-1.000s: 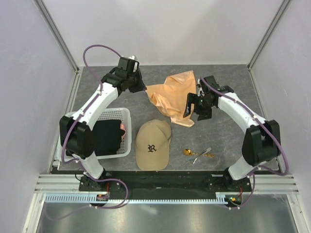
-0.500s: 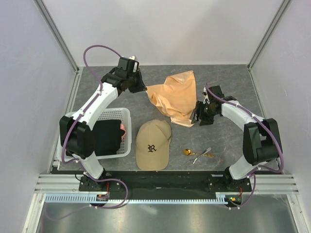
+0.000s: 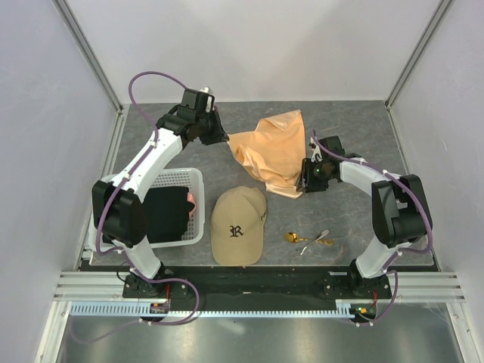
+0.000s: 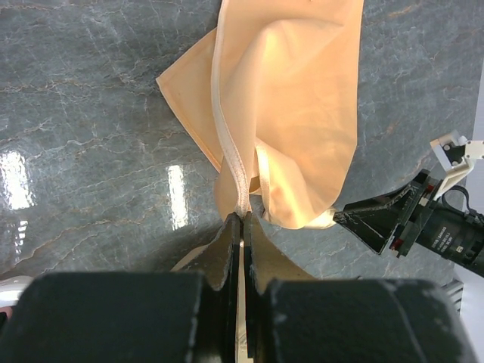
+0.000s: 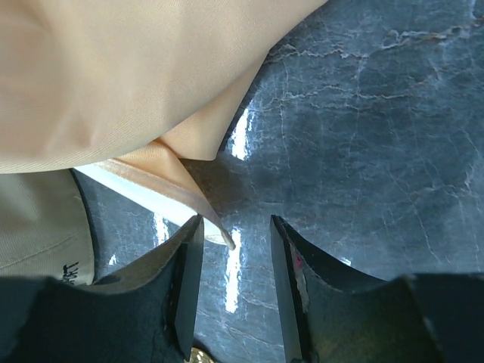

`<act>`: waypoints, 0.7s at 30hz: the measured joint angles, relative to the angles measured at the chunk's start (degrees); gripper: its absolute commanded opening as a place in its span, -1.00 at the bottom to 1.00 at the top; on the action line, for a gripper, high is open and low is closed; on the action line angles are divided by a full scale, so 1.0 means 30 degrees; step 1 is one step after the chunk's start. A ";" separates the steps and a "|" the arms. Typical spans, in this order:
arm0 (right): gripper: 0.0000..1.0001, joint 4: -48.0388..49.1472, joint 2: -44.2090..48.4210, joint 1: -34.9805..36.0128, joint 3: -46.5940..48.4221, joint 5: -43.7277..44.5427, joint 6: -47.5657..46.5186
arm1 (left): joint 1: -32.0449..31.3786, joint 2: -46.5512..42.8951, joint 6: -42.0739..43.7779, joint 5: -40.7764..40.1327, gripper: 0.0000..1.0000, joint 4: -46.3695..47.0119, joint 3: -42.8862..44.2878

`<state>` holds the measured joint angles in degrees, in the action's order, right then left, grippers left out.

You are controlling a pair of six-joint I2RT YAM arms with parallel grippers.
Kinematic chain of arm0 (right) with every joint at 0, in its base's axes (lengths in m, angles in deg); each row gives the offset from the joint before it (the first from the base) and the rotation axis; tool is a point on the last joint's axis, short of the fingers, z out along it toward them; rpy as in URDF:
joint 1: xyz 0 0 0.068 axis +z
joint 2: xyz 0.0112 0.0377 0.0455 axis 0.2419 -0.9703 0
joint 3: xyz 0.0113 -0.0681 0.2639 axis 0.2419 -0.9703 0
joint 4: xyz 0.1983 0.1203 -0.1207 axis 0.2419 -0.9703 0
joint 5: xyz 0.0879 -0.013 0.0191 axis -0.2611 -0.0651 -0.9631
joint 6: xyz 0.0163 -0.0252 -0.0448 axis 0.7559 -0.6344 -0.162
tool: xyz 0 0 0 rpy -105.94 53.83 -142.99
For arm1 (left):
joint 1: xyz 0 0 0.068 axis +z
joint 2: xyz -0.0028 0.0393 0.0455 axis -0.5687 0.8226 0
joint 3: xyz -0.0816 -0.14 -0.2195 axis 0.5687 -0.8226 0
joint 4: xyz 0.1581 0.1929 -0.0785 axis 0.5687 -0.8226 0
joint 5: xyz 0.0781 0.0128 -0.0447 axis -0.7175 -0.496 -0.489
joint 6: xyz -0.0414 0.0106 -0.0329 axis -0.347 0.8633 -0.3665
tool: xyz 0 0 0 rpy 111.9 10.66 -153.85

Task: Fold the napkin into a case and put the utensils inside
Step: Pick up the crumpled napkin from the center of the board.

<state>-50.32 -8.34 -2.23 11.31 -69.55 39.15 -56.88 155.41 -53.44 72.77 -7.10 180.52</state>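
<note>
The peach-orange napkin (image 3: 274, 150) lies bunched on the dark table, drawn up at its left corner. My left gripper (image 3: 226, 138) is shut on that corner; in the left wrist view the fingers (image 4: 243, 218) pinch the hem of the napkin (image 4: 295, 113). My right gripper (image 3: 305, 178) is low at the napkin's near right corner, jaws apart. In the right wrist view the corner's tip (image 5: 225, 240) pokes between the fingers of that gripper (image 5: 234, 231), close to the left one and not pinched. The utensils (image 3: 307, 240), a gold spoon and silvery pieces, lie near the front.
A tan baseball cap (image 3: 239, 225) lies in front of the napkin, its edge showing in the right wrist view (image 5: 38, 227). A white basket (image 3: 198, 198) holding black cloth stands at the left. Grey walls enclose the table.
My right gripper has come down and in toward the napkin's near right corner, and its jaws have narrowed. The left gripper has held still with its grip on the napkin.
</note>
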 measured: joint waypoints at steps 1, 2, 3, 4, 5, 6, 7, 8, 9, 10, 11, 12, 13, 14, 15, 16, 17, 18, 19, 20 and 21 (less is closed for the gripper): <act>-0.05 0.0073 -0.0102 0.0000 0.0000 -0.0066 -0.0044 | 0.0007 0.0000 0.0000 0.0007 -0.96 -0.0007 0.0000; -0.05 0.0175 -0.0226 0.0000 -0.0007 -0.0131 -0.0109 | 0.0015 0.0000 0.0000 0.0007 -0.96 -0.0007 0.0000; -0.10 0.0226 -0.0291 0.0000 -0.0007 -0.0182 -0.0131 | 0.0015 0.0000 0.0000 0.0007 -0.96 -0.0007 0.0000; -0.15 0.0270 -0.0342 0.0000 -0.0015 -0.0233 -0.0146 | 0.0007 0.0000 -0.0007 0.0007 -0.96 -0.0015 0.0000; -0.20 0.0350 -0.0386 0.0000 -0.0036 -0.0321 -0.0175 | 0.0007 0.0000 -0.0007 0.0015 -0.96 -0.0007 0.0000; -0.30 0.0386 -0.0401 0.0000 -0.0051 -0.0437 -0.0197 | 0.0007 0.0000 -0.0015 0.0015 -0.96 -0.0022 0.0000; -0.32 0.0452 -0.0401 0.0000 -0.0066 -0.0576 -0.0211 | 0.0007 0.0000 -0.0015 0.0015 -0.96 -0.0036 0.0000; -0.35 0.0525 -0.0401 0.0000 -0.0066 -0.0692 -0.0233 | 0.0015 0.0000 -0.0029 0.0015 -0.96 -0.0051 0.0000; -0.38 0.0597 -0.0401 0.0000 -0.0066 -0.0809 -0.0233 | 0.0036 0.0000 -0.0095 0.0015 -0.96 -0.0058 0.0000; -0.39 0.0670 -0.0393 0.0000 -0.0066 -0.1042 -0.0219 | 0.0051 0.0000 -0.0160 0.0022 -0.96 -0.0058 0.0000; -0.42 0.0736 -0.0393 0.0000 -0.0080 -0.1224 -0.0204 | 0.0109 0.0000 -0.0219 0.0036 -0.96 -0.0066 0.0000; -0.43 0.0816 -0.0393 0.0000 -0.0109 -0.1450 -0.0189 | 0.0153 0.0000 -0.0284 0.0044 -0.96 -0.0066 0.0007; -0.43 0.0925 -0.0393 0.0000 -0.0182 -0.1603 -0.0160 | 0.0226 0.0000 -0.0357 0.0066 -0.96 -0.0073 0.0015; -0.42 0.1013 -0.0393 0.0007 -0.0255 -0.1770 -0.0138 | 0.0306 0.0000 -0.0437 0.0087 -0.96 -0.0102 0.0036; -0.38 0.1093 -0.0393 0.0015 -0.0350 -0.1967 -0.0109 | 0.0386 0.0000 -0.0532 0.0102 -0.96 -0.0124 0.0058; -0.34 0.1137 -0.0393 0.0073 -0.0444 -0.2113 -0.0058 | 0.0444 0.0000 -0.0634 0.0124 -0.96 -0.0131 0.0095; -0.32 0.1166 -0.0393 0.0102 -0.0510 -0.2208 -0.0029 | 0.0495 0.0000 -0.0685 0.0153 -0.96 -0.0131 0.0131; -0.33 0.1195 -0.0393 0.0131 -0.0583 -0.2288 0.0022 | 0.0546 0.0000 -0.0780 0.0175 -0.96 -0.0138 0.0175; -0.35 0.1217 -0.0393 0.0138 -0.0641 -0.2353 0.0044 | 0.0546 0.0000 -0.0838 0.0189 -0.96 -0.0138 0.0211; -0.42 0.1268 -0.0393 0.0168 -0.0721 -0.2390 0.0029 | 0.0590 0.0000 -0.0889 0.0204 -0.96 -0.0131 0.0248; -0.54 0.1290 -0.0393 0.0182 -0.0794 -0.2397 0.0036 | 0.0619 0.0000 -0.0940 0.0255 -0.96 -0.0131 0.0284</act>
<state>-46.45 -9.52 -1.68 8.93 -76.74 39.26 -55.02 155.41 -56.26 73.53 -7.50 181.37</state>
